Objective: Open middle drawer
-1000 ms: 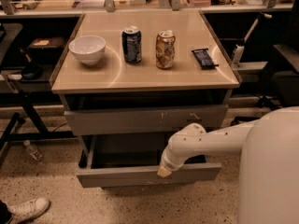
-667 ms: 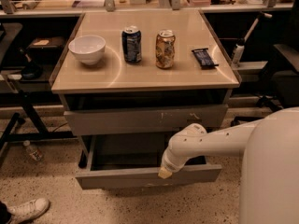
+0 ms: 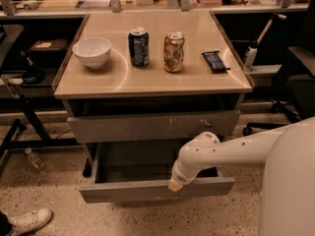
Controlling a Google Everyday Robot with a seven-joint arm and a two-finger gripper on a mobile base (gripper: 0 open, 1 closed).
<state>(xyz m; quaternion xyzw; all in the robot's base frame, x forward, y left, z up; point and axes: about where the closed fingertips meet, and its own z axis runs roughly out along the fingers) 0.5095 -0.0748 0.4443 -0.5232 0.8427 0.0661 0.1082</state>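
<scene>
- The middle drawer (image 3: 128, 190), a wide, shallow grey drawer with a plain flat front and no handle, stands pulled well out under the beige-topped table (image 3: 197, 80). Its grey tray-like inside shows, and it sits below the taller grey drawer front with pale scratch marks (image 3: 147, 126).
- The gripper (image 3: 175, 185), at the end of the white robot arm (image 3: 231, 149), sits at the top edge of the drawer's front panel, right of centre. I cannot tell whether it is clenched or released.
- Handling, as a judgement: the drawer looks like stiff sheet metal, not fragile, and should slide on runners with modest resistance.
- With no handle and a smooth front, the top lip of the front panel is the only real hold. Hooking over it near the centre would reduce skewing.
- On the table stand a white ceramic bowl (image 3: 92, 51), a dark blue drink can (image 3: 139, 46), a gold-brown drink can (image 3: 173, 51) and a dark wrapped snack bar (image 3: 215, 61).
- The cans and the wrapper carry printing, but no brand or wording can be read.
</scene>
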